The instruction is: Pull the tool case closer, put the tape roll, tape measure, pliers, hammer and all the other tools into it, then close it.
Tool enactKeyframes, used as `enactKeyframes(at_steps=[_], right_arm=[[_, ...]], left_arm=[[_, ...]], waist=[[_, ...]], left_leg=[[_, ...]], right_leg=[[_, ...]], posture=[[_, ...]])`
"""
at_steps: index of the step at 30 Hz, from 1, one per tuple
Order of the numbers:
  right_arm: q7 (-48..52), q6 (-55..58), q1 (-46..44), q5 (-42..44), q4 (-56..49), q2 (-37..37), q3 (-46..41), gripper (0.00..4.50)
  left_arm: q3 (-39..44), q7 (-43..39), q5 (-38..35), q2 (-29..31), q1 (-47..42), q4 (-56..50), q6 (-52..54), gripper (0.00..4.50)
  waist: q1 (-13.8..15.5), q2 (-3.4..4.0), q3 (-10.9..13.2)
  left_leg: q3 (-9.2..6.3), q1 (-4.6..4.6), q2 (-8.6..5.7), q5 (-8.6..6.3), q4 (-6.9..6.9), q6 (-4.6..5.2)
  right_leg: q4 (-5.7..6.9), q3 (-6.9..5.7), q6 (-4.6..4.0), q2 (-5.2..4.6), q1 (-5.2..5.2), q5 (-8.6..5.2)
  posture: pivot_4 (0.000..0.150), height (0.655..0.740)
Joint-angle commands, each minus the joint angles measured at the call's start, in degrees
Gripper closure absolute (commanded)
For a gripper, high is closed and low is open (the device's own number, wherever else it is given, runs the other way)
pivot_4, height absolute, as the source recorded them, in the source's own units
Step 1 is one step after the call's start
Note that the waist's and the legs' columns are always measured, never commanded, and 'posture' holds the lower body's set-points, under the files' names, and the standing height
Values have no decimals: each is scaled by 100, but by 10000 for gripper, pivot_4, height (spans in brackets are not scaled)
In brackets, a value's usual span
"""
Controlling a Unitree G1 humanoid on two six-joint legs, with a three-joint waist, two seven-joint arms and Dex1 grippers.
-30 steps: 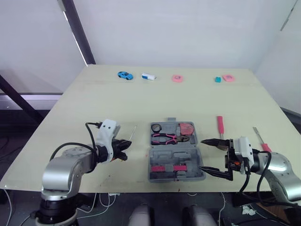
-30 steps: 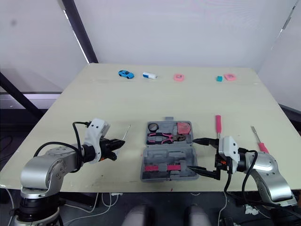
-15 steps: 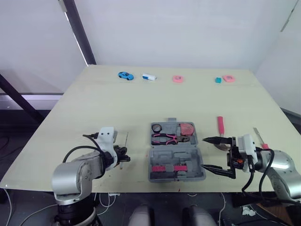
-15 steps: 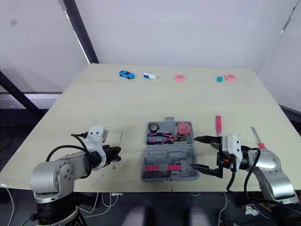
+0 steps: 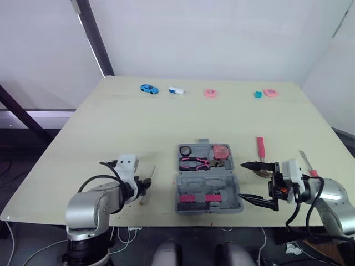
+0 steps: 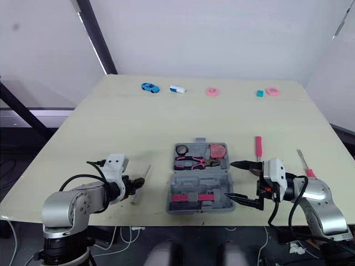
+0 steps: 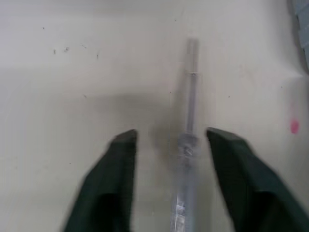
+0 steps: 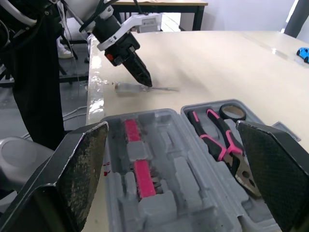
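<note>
Currently on the screwdriver (image 7: 189, 116): left end effector (image 7: 173, 136) spread, straddling it on the desk (image 5: 166, 122), left of the open tool case (image 5: 208, 180). Right end effector (image 5: 242, 180) spread beside it. Next I must pinch, lift.

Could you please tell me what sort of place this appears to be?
Probably a robotics test room: a plain table against bare white walls, an open grey tool case, and a blue toy car among small props along its far edge.

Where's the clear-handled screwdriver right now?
The screwdriver lies on the table just left of the open tool case; the left wrist view shows it between the open fingers of the left gripper.
</note>
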Motion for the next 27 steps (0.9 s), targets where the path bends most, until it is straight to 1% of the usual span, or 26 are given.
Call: enactKeyframes(at_steps=[1, 5, 7, 9, 13, 15, 19, 23, 24, 25, 27], right_arm=[[-4, -106, -16, 24, -92, -27, -151, 0], [5, -123, -19, 5, -72, -44, -133, 0], [7, -125, -36, -5, -54, -39, -120, 0], [7, -129, -59, -26, -33, -26, -93, 0], [21, -132, -78, -70, -26, -10, -42, 0], [26, -122, -91, -86, -31, -1, -26, 0], [21, -98, -121, -122, -49, -2, -1, 0], [5, -75, -151, -148, -75, 0, 11, 0], [4, -70, -158, -152, -76, -4, 8, 0], [1, -67, -163, -156, -79, -11, 3, 0], [0, -55, -163, -154, -93, -29, -8, 0]], left_arm=[[21, 93, 67, -64, 70, -83, -486, 950], [-60, 165, 113, -146, 421, -190, -1069, 950], [-113, 131, 86, -275, 742, -244, -1561, 950], [-370, 28, 152, -326, 1182, -254, -2299, 950], [-556, 181, 252, -590, 1679, -223, -3091, 950], [-786, 175, 379, -611, 1908, -173, -3557, 950], [-1031, 255, 609, -887, 2281, 313, -4830, 950], [-1163, 270, 789, -905, 2371, 770, -5486, 950], [-1157, 290, 806, -918, 2396, 824, -5586, 6044], [-1084, 361, 766, -997, 2423, 846, -5619, 8678], [-1048, 373, 758, -1012, 2474, 869, -5715, 17582]], waist=[[0, 0, 0], [-6, 0, 0], [-4, 0, 0], [-3, 2, -1], [23, 6, -3], [17, 6, -3], [19, 6, -3], [15, 13, -7], [15, 14, -7], [14, 15, -8], [14, 15, -8]], left_leg=[[0, 0, 0, 0, 0, 0], [1, 0, 0, 0, -1, 0], [2, 1, 1, 0, -2, 0], [3, 0, 1, -1, -2, 0], [3, 0, 2, -1, -3, 0], [3, -1, 2, -1, -2, 0], [4, -2, 2, -1, -3, 0], [3, -3, -1, -1, -4, 1], [3, -2, 0, -1, -3, 1], [4, -2, 0, -1, -4, 1], [4, -3, 1, -1, -3, 1]], right_leg=[[0, 0, 0, 0, 0, 0], [-1, 1, -1, 0, 0, 0], [-1, 3, -1, -1, -1, 0], [-3, 2, -2, -4, -1, 0], [-5, -3, -2, -22, -1, 0], [-5, -5, -2, -27, -1, 0], [-7, -5, -2, -27, -2, 0], [-10, -9, -1, -24, -3, -1], [-10, -9, -1, -23, -3, -1], [-10, -9, 0, -23, -3, -1], [-11, -9, 0, -24, -3, -1]], posture=[[1500, 7395], [1500, 7395], [1500, 7395], [1500, 7395], [1500, 7395], [1500, 7395], [1500, 7395], [1500, 7395], [1500, 7395], [1500, 7395], [1500, 7395]])
